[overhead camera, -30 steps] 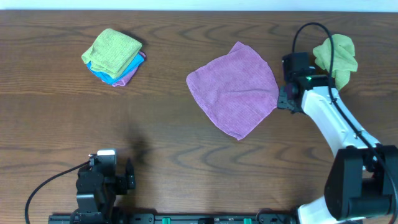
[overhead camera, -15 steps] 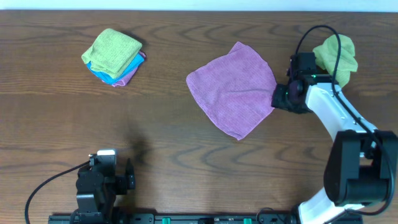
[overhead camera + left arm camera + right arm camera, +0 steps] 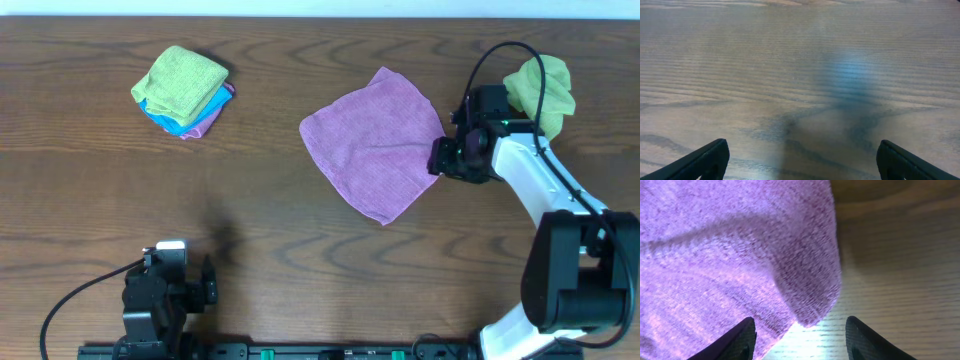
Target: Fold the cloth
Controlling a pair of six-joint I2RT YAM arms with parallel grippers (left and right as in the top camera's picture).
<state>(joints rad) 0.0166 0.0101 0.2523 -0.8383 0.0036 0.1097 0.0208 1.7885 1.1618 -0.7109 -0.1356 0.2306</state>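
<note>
A purple cloth [image 3: 372, 148] lies spread flat, diamond-wise, on the wooden table. My right gripper [image 3: 442, 160] is at the cloth's right corner. In the right wrist view its fingers [image 3: 799, 340] are open, with the cloth's corner [image 3: 810, 305] lying between them, slightly lifted off the wood. My left gripper [image 3: 212, 281] rests at the front left of the table, far from the cloth. In the left wrist view its fingers [image 3: 802, 162] are open over bare wood.
A stack of folded cloths [image 3: 184, 90], green on top of blue and pink, sits at the back left. A crumpled green cloth [image 3: 543, 88] lies at the back right, just behind my right arm.
My right gripper has moved left, from just off the cloth's right corner onto that corner. The left arm has not moved.
</note>
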